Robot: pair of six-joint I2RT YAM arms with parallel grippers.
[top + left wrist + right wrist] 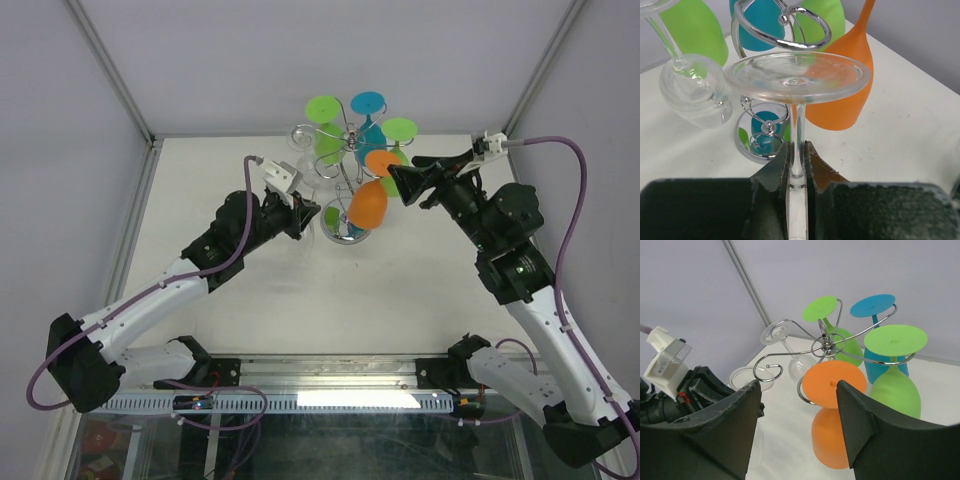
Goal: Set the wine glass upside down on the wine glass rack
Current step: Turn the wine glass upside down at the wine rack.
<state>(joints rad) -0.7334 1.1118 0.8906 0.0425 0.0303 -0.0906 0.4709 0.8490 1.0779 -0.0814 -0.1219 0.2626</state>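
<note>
At the far middle of the white table (250,300): a shiny chrome wire wine glass rack (352,140), with a round base, a thin post and curled arms, is standing upright.
Rack load: five glasses are hanging from its arms, feet up and bowls down.
Green: two opaque green wine glasses (322,107) are hanging at about 11 and 2 o'clock of the rack's hub in the top view.
Blue: one opaque blue wine glass (367,102) is hanging at about 12 o'clock.
Orange: one opaque orange wine glass (383,160) is hanging at about 4 o'clock.
Clear on rack: one hung clear wine glass (695,95) is hanging at about 9 o'clock.
Task glass: the held clear wine glass (797,75) is sitting upside down at about 7 o'clock of the rack, foot uppermost. The foot is lying just under a curled arm, and I cannot tell whether the two are touching.
Left gripper (797,165): its fingers are pinching the stem of the held clear wine glass, nearly closed.
Right gripper (797,390): its fingers are standing wide apart and gripping nothing. It is pointing at the orange glass from 4 o'clock, close beside it.
Count: six glasses are showing, namely two green, two clear, one blue and one orange, along with one rack.
</note>
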